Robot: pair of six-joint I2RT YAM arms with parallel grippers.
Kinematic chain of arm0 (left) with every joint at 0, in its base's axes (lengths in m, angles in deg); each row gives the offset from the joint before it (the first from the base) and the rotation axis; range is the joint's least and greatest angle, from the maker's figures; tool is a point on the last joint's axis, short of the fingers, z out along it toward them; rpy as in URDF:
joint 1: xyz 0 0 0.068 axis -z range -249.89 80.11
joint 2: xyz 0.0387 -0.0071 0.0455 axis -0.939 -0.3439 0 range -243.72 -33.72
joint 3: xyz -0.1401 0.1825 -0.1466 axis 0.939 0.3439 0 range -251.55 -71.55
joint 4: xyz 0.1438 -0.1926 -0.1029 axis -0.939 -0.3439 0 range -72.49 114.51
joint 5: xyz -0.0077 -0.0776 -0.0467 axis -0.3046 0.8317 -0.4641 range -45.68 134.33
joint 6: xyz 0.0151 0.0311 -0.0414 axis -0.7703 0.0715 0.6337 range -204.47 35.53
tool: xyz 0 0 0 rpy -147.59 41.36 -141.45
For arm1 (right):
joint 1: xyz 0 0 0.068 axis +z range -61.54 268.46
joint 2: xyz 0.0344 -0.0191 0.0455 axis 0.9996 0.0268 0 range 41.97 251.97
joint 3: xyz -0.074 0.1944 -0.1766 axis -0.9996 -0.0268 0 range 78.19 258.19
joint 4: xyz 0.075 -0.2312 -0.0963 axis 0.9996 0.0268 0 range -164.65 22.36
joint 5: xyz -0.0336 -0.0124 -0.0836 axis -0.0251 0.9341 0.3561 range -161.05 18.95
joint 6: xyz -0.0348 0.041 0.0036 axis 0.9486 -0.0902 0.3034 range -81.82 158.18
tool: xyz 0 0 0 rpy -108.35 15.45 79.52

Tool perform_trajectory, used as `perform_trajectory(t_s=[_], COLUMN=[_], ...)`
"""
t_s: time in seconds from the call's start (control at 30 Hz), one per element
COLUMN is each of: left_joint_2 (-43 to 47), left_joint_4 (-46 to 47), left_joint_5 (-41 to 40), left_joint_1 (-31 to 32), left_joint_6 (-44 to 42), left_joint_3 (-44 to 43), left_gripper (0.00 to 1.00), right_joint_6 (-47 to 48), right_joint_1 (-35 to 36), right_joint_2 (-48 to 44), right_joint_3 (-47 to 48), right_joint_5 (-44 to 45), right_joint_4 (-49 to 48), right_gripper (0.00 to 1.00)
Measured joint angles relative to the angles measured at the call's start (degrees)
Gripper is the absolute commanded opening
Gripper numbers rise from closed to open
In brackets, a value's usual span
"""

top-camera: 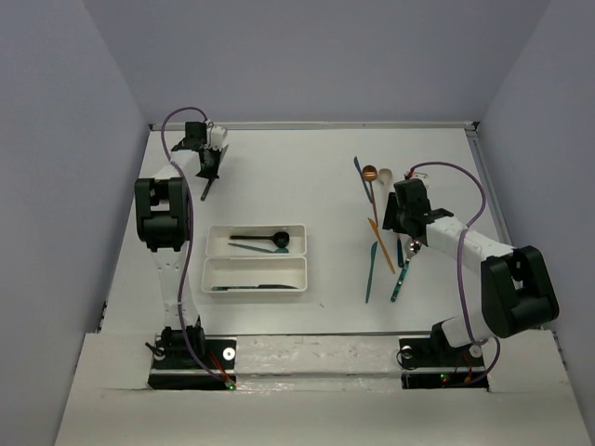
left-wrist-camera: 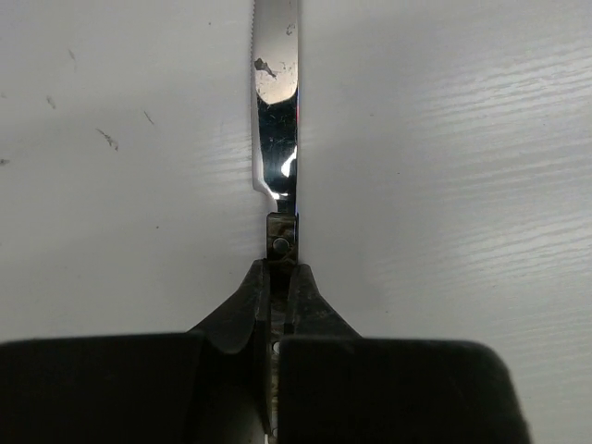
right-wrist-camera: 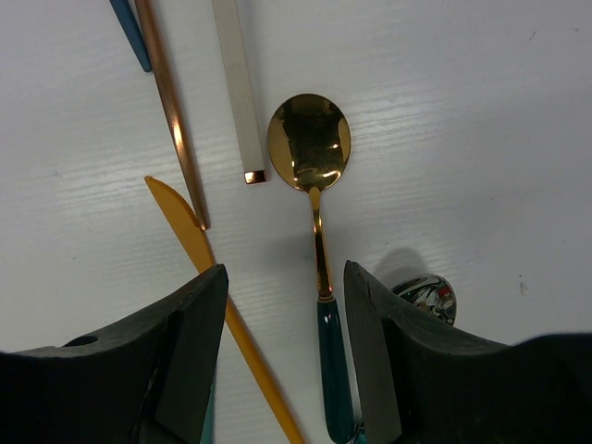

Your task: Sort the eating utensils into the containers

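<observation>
My left gripper [left-wrist-camera: 279, 270] is clenched on the silver knife [left-wrist-camera: 277, 120] at the far left of the table [top-camera: 307, 167], near where blade meets handle. The polished metal is stiff and light but slippery, so I judge it may swivel in the pinch. My right gripper [right-wrist-camera: 285, 274] hangs with jaws spread over the gold spoon [right-wrist-camera: 310, 148] on the right, well apart from the two white trays [top-camera: 256, 228], and I would take its thin neck beside the teal handle.

Bare surface [top-camera: 335, 204] separates the trays [top-camera: 256, 257] from the utensil cluster [top-camera: 376, 232]. Under the spread right claw [right-wrist-camera: 285, 273], an orange knife [right-wrist-camera: 199, 242] and a silver spoon bowl [right-wrist-camera: 427, 294] closely flank the gold spoon [right-wrist-camera: 310, 143]. The left claw [left-wrist-camera: 279, 273], clamped on a silver knife [left-wrist-camera: 277, 111], blocks the far-left corner.
</observation>
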Motion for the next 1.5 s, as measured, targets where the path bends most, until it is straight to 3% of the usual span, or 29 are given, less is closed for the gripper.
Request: perform_trajectory(t_s=[0.2, 0.43, 0.7, 0.8, 0.9, 1.07, 1.5], left_joint_2=[3.4, 16.6, 47.1, 59.3, 65.4, 67.4, 72.0], left_joint_4=[4.8, 5.1, 6.3, 4.7, 1.5, -6.6, -16.0], left_joint_5=[4.9, 11.5, 21.0, 22.5, 22.6, 20.2, 21.1], left_joint_1=[-3.1, -4.3, -1.8, 3.2, 9.1, 16.9, 20.9], left_joint_6=[-0.5, -2.2, -11.0, -17.3, -22.6, -28.3, -44.3], left_joint_3=[6.1, 15.9, 28.0, 36.5, 43.5, 53.1, 58.8], left_gripper=[0.0, 0.0, 0.0, 0.0, 0.0, 0.0, 0.0], right_joint_6=[0.0, 0.0, 0.0, 0.0, 0.0, 0.0, -0.1], right_joint_1=[0.0, 0.0, 0.0, 0.0, 0.0, 0.0, 0.0], right_joint_2=[0.0, 0.0, 0.0, 0.0, 0.0, 0.0, 0.0], right_joint_3=[-0.1, -0.1, -0.2, -0.5, -0.6, -0.6, -0.7], right_joint_5=[0.0, 0.0, 0.0, 0.0, 0.0, 0.0, 0.0], right_joint_4=[0.0, 0.0, -0.1, -0.1, -0.1, -0.1, -0.1], right_gripper=[0.59, 0.59, 0.59, 0.59, 0.59, 0.59, 0.59])
